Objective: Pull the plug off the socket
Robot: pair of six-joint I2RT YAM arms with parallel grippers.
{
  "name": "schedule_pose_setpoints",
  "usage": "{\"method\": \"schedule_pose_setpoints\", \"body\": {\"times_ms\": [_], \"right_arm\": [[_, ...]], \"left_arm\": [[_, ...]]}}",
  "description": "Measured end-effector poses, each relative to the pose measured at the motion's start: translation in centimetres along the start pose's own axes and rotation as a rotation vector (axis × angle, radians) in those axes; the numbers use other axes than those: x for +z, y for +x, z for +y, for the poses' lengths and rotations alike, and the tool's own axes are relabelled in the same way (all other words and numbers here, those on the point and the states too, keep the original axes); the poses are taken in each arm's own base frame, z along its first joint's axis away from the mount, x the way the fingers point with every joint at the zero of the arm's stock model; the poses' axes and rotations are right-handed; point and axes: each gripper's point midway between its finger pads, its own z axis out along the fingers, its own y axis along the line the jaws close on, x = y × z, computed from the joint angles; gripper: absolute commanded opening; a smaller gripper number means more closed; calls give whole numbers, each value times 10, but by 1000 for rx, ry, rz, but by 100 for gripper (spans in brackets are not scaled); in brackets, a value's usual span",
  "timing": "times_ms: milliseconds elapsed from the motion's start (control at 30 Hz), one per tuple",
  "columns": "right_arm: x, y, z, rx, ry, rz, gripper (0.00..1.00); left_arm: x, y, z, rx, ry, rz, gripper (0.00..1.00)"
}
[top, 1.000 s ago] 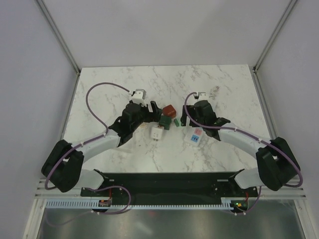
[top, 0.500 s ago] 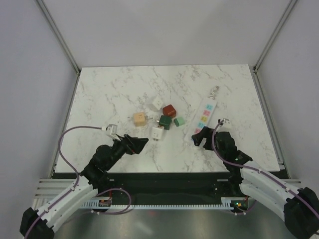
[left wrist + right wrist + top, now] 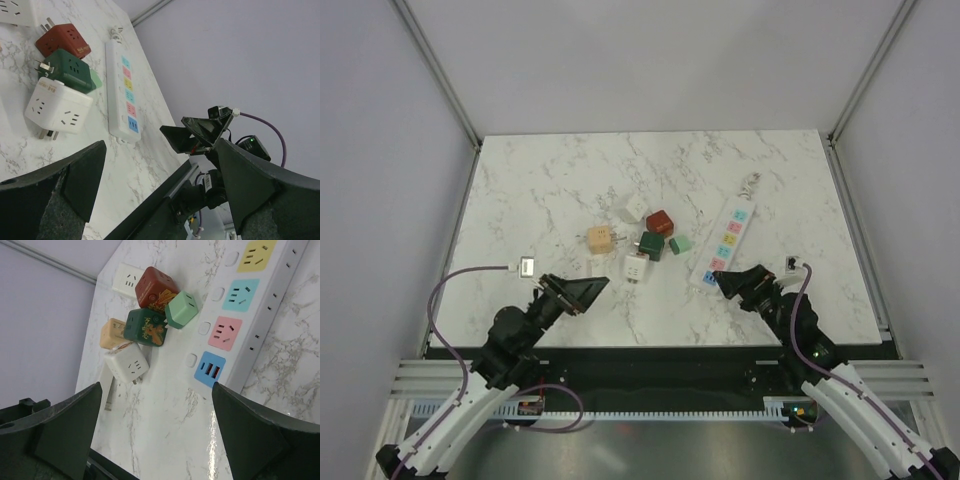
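On the white marble table, the long white plastic power strip is laid just right of a cluster of plastic cube plugs.

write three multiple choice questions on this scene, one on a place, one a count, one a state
1. In the top view, where does the strip lie from the cubes?
A) left of them
B) right of them
C) on top of them

2. How many cubes are there?
A) three
B) six
C) nine

3. How are the left gripper and right gripper?
A) both open and empty
B) left shut on a cube
C) right shut on the strip

Answers:
1 B: the strip lies to the right of the cluster.
2 B: two white, one red, one dark green, one light green, one tan.
3 A: each wrist view shows its fingers spread with nothing between them.
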Motion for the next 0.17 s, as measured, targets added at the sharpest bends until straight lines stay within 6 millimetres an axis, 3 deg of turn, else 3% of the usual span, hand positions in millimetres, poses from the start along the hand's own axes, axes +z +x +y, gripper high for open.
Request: {"method": "schedule_pose_setpoints", "body": {"times_ms": [167], "right_arm": [[-1, -1, 5, 60, -12, -5, 98]], "left_arm": [[-2, 6, -2, -46, 3, 30, 100]]}}
